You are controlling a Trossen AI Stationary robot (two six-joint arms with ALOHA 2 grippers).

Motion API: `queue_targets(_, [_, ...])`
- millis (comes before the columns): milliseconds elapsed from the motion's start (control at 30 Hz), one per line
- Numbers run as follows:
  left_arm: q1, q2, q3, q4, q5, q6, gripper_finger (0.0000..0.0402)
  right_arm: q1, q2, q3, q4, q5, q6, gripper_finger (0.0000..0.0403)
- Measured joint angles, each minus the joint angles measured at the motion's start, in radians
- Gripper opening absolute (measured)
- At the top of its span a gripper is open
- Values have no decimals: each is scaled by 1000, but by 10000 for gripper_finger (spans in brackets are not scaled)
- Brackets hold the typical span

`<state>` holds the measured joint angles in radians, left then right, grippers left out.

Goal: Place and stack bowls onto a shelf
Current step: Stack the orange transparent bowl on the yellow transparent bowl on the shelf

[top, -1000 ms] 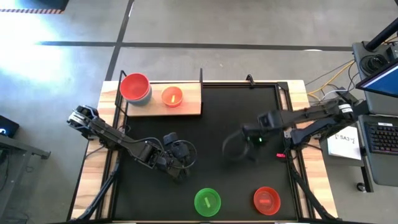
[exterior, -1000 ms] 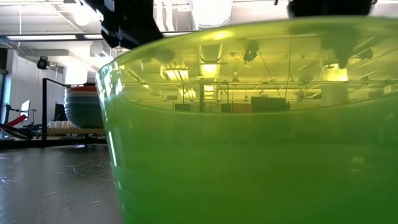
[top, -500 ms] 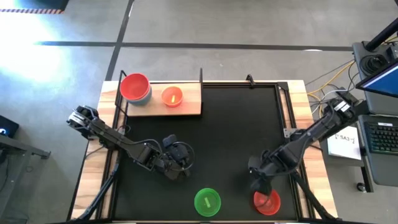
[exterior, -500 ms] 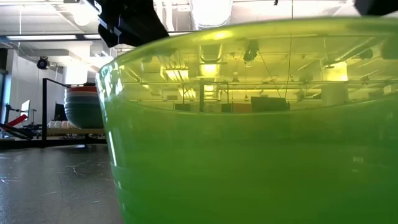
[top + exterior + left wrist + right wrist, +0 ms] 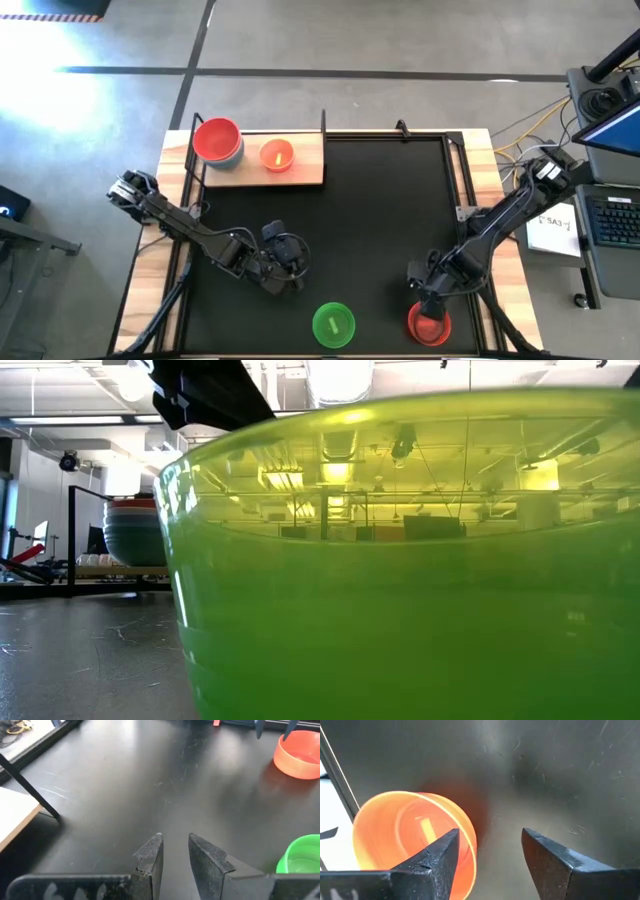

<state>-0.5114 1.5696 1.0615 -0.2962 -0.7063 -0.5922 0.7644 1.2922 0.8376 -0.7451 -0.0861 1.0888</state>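
I have the right gripper point(image 5: 487, 852) spread wide, straddling the rim of the red bowl point(image 5: 405, 832) at the table's point(image 5: 380, 200) near right; my left gripper point(image 5: 175, 857) waits narrowly parted, near the green bowl point(image 5: 333, 324)

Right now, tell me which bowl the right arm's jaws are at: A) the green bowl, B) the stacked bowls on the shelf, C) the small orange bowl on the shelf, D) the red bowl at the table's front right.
D: in the high view the right gripper sits over the red bowl, and its wrist view shows open jaws straddling that bowl's rim.
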Motion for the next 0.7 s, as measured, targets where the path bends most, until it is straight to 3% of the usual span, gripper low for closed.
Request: queue_targets(700, [-3, 0, -4, 5, -37, 7, 75, 50, 2, -98, 198, 34, -26, 198])
